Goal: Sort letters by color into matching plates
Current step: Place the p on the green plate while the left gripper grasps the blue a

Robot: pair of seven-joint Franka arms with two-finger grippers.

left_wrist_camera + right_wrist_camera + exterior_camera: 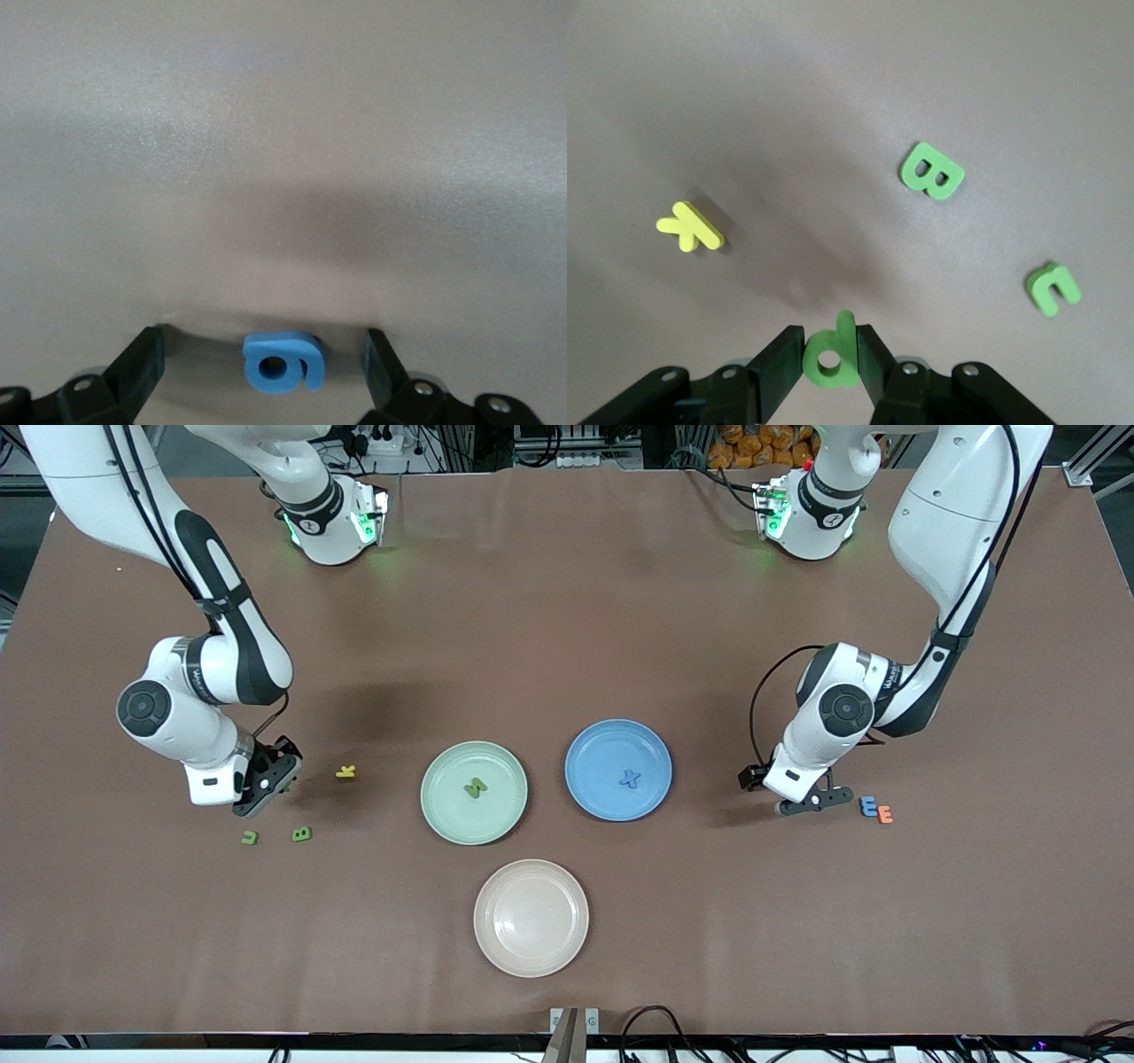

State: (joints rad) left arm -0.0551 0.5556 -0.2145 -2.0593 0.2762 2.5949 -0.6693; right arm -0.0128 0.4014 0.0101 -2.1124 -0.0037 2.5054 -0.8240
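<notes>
My right gripper (831, 341) is shut on a green letter d (831, 359), low over the table at the right arm's end (275, 779). A green B (302, 833) and another green letter (250, 837) lie on the table just nearer the front camera. The mint green plate (443, 815) holds one green letter (476, 787). The blue plate (594, 797) holds a blue X (629, 779). My left gripper (263, 347) is open and down at the table, with a blue letter (283, 361) lying untouched between its fingers (142, 367). A blue E (868, 806) lies beside that gripper (819, 802).
A yellow K (345, 772) lies between my right gripper and the green plate. An orange E (885, 814) touches the blue E. A beige-pink plate (496, 948) with nothing in it sits nearer the front camera than the two other plates.
</notes>
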